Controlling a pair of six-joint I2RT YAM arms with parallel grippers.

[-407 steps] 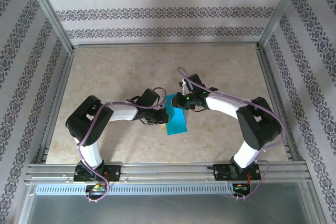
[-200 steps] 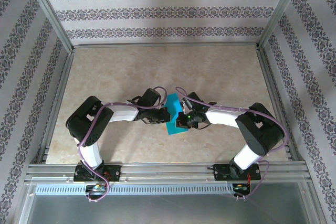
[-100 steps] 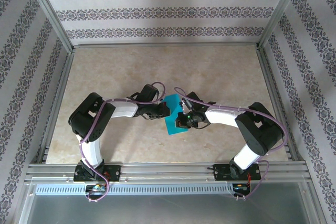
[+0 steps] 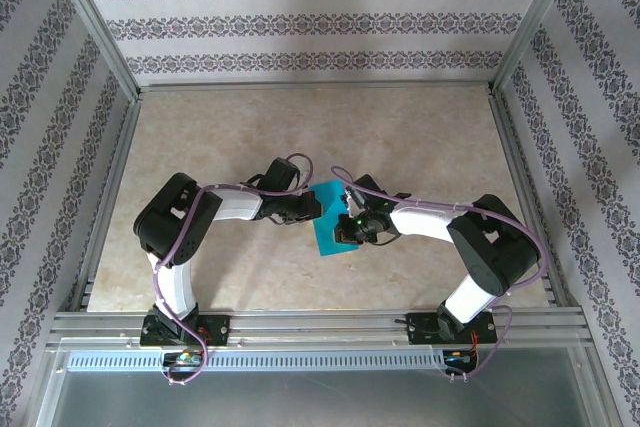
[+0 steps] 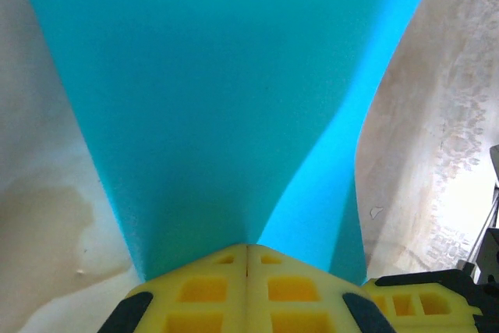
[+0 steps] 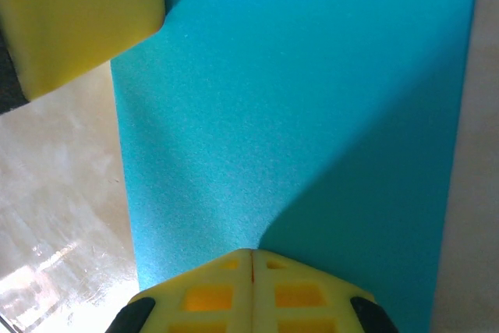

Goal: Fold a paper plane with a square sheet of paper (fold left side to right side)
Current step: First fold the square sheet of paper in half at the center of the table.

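Observation:
The square sheet of paper [image 4: 325, 234], teal-blue, lies mid-table between both arms. In the left wrist view its near part [image 5: 218, 99] rises up from the jaw tips as a bent flap, darker on the left and brighter on the right. My left gripper [image 4: 314, 209] [image 5: 247, 247] is shut on that left edge. My right gripper [image 4: 343, 234] [image 6: 251, 252] is shut, with its tips resting on the flat part of the paper [image 6: 296, 115]. A yellow finger of the left gripper [image 6: 78, 21] sits at that view's upper left corner.
The beige marbled tabletop [image 4: 250, 127] is bounded by aluminium rails [image 4: 300, 322] in front and at the sides, with patterned walls [image 4: 320, 17] behind. The two grippers stand very close together over the paper.
The left gripper has shifted slightly toward the back of the table, carrying the paper's left edge, so the sheet looks more skewed. The right gripper came down onto the paper earlier and has since stayed still.

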